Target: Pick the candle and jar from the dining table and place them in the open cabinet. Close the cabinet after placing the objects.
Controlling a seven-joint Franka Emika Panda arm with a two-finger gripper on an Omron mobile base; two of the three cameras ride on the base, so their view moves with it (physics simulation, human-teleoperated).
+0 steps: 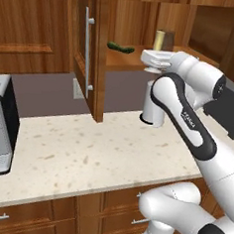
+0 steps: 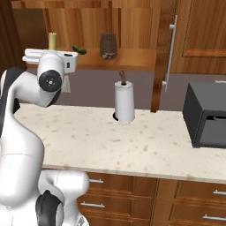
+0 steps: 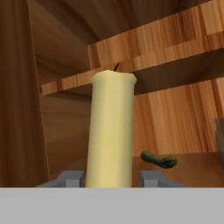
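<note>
Claw (image 3: 110,177) grasping the upright pale-yellow candle (image 3: 110,131) between its two fingers, held inside the open cabinet (image 1: 96,53) above the lower shelf (image 2: 132,59), near a small green pickle (image 3: 158,159) lying on that shelf.

A rendered home kitchen; warm wooden wall cabinet (image 2: 132,26) with long silver bar handles stands open ahead of the gripper (image 3: 111,177); speckled stone counter (image 1: 86,151) with drawers lies below it; paper-towel roll (image 2: 124,102) and dark appliance (image 2: 207,114) stand on that counter.
</note>
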